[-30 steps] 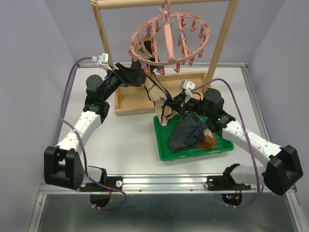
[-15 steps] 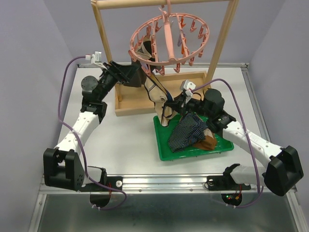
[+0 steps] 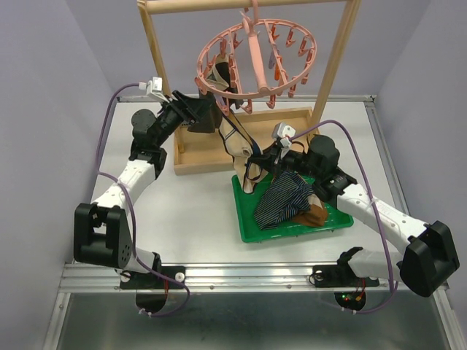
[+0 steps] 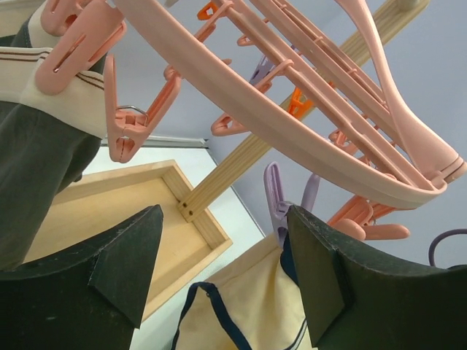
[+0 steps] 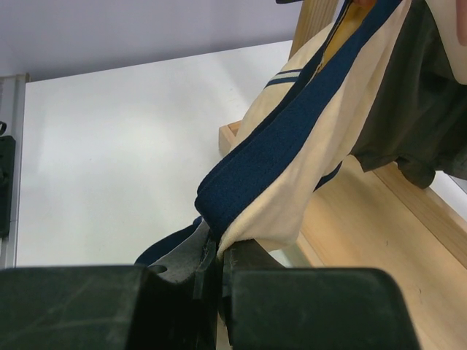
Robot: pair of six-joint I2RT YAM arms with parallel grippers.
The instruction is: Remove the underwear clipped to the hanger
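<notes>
The pink ring hanger (image 3: 255, 62) hangs from the wooden frame; it also fills the left wrist view (image 4: 292, 117). A beige underwear with navy trim (image 3: 239, 146) hangs from a purple clip (image 4: 273, 200). A dark grey underwear with beige waistband (image 4: 36, 138) is clipped at the ring's left. My left gripper (image 3: 213, 117) is open just under the ring, its jaws short of the beige underwear's top (image 4: 248, 306). My right gripper (image 3: 255, 164) is shut on the beige underwear's lower edge (image 5: 292, 182). A navy striped underwear (image 3: 281, 198) and a brown one (image 3: 310, 214) lie in the green tray (image 3: 252, 226).
The tall wooden frame's posts (image 3: 155, 58) stand on a wooden base tray (image 3: 197, 157) behind the green tray. The white table (image 3: 182, 211) ends at a metal rail along the front.
My left gripper has barely moved, still under the ring by the beige underwear's clip. My right gripper has stayed shut on the beige underwear.
</notes>
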